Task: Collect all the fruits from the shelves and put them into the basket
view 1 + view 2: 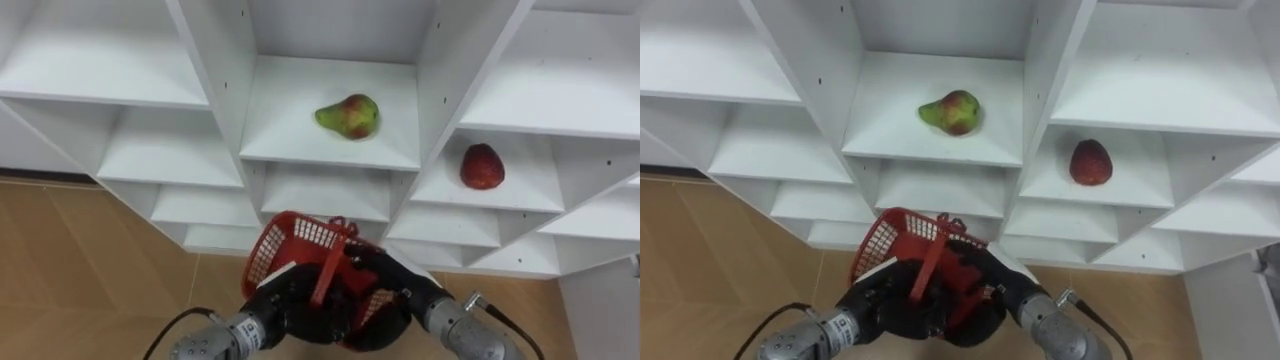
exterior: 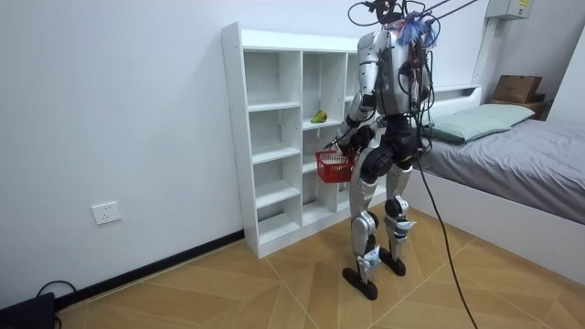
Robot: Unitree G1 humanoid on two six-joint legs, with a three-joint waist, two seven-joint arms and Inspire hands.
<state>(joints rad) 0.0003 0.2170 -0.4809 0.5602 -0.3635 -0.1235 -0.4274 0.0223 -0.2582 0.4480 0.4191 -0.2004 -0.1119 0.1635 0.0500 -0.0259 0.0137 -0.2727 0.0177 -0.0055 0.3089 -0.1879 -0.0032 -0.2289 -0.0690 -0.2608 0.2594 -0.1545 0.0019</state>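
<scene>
Pear (image 1: 349,116) lies sideways on its closet shelf (image 1: 290,140), straight ahead of and above the red basket (image 1: 300,240) that the left robot hand (image 1: 285,305) clutches, while the red fruit (image 1: 482,166) sits ahead-right, nearer the right robot hand.

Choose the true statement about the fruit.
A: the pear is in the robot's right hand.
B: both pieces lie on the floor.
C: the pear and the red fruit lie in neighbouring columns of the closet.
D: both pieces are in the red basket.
C: the pear lies on a shelf in the middle column of the closet and the red fruit in the column to its right, above the red basket.
</scene>
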